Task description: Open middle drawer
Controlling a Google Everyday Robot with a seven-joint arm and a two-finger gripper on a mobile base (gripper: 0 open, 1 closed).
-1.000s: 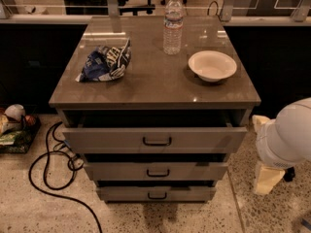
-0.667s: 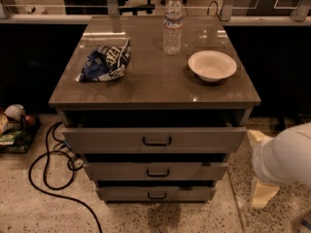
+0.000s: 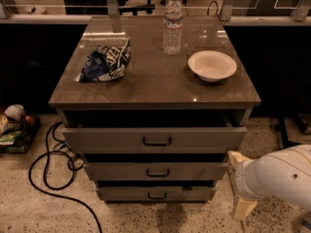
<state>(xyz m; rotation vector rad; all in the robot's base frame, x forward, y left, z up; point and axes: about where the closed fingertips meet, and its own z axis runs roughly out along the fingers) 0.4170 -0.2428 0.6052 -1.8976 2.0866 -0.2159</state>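
Observation:
The middle drawer is the second grey front of the cabinet, with a small black bar handle. Its front sits a little behind the top drawer's front, with a dark gap above it. My gripper is low at the right, just beside the cabinet's right side at the height of the middle and bottom drawers. Its cream fingers stand apart and hold nothing. It does not touch the handle. The white arm reaches in from the right edge.
The top drawer is pulled partly out. The bottom drawer is below. On the cabinet top are a chip bag, a water bottle and a white bowl. A black cable loops on the floor at the left.
My arm and gripper have moved down and slightly left, closer to the cabinet's right side. The drawers have not moved.

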